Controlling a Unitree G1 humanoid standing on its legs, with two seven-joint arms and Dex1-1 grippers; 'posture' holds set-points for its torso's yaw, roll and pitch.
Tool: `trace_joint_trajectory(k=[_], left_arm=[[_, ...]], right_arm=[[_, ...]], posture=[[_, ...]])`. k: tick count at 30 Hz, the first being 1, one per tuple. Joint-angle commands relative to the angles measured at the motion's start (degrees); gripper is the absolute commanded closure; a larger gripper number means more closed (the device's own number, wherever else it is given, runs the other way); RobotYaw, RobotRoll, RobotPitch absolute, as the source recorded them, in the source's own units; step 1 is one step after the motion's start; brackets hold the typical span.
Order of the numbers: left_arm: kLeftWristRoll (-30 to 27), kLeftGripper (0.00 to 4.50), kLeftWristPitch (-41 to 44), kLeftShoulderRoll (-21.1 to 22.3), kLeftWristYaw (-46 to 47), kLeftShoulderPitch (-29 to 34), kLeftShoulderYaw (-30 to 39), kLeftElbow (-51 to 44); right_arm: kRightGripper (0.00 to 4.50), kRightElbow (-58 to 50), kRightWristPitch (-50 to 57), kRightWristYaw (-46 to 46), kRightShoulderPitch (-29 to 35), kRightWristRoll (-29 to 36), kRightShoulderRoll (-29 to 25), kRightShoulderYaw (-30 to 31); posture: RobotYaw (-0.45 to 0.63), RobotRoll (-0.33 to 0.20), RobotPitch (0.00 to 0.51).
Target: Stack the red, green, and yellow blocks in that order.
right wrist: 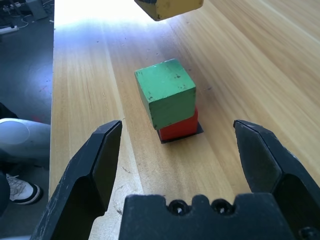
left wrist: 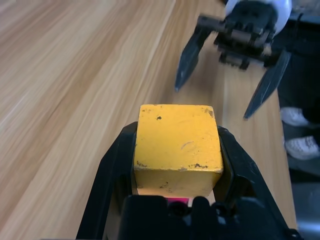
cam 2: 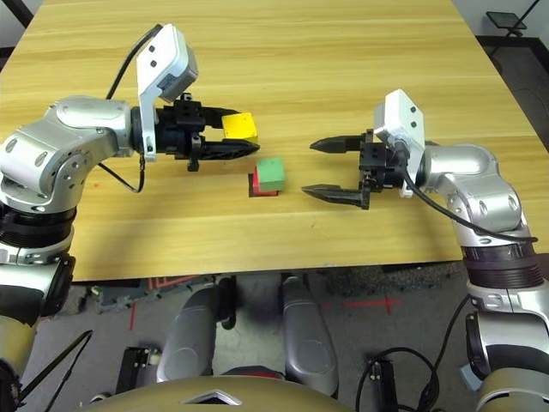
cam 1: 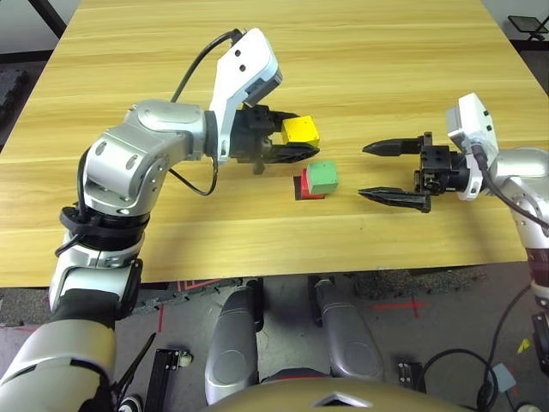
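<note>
Yellow matte cube [cam 1: 300,130], scuffed at edges and corners, is pinched between the black fingers of the left gripper [cam 1: 290,137]; that gripper is closed down on it, one finger against each of two opposite sides. Cube is off the table, held at the finger ends. Right gripper [cam 2: 334,170], two black pointed fingers, spread wide, nothing between them; it faces the left gripper across a gap.

Muted green matte cube [right wrist: 167,92] sits near the right gripper, out in front of its fingertips, not touched. It rests on top of the bright red matte cube [right wrist: 180,128], set a bit off-centre, edges not lined up, so part of the red one's side shows below it. Red cube is on a flat black square patch [right wrist: 196,131] on the light wood-grain tabletop [cam 1: 214,240]; patch edges stick out from under it. Red-and-green stack is between the two grippers, toward the robot's body from the left gripper's fingertips. Yellow cube is near the stack, apart from the green one, higher up. Left gripper's fingers clear of the stack too.
</note>
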Motion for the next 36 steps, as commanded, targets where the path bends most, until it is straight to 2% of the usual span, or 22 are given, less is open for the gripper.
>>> trace_joint_trajectory(k=[1,10,17,28,36], left_arm=[[-0.3,2.4,-1.3,-1.4,0.6,1.3,-2.7,-2.9],[2.6,2.4,-6.0,-1.6,0.8,4.9,-7.1,-3.2],[4.4,2.4,-8.0,-3.0,1.3,4.0,-7.9,-0.3],[4.2,2.4,-6.2,-4.1,1.8,2.3,-7.9,-0.5],[5.8,2.4,-7.7,-3.3,0.6,3.7,-10.4,1.9]], right_arm=[[0.0,-0.9,-0.7,-0.3,1.0,0.1,-0.2,-0.8],[0.0,-2.2,0.1,-0.9,1.8,0.8,-0.7,-1.2],[0.0,-2.6,0.2,-1.2,2.2,1.0,-0.7,-1.3],[0.0,-3.7,0.6,-1.7,3.0,1.6,-0.7,-1.4],[0.0,-4.6,1.1,-2.2,3.3,2.0,-0.6,-1.5]], posture=[[0.24,0.076,0.242],[0.23,0.07,0.249],[0.23,0.072,0.255],[0.22,0.069,0.263],[0.21,0.069,0.269]])
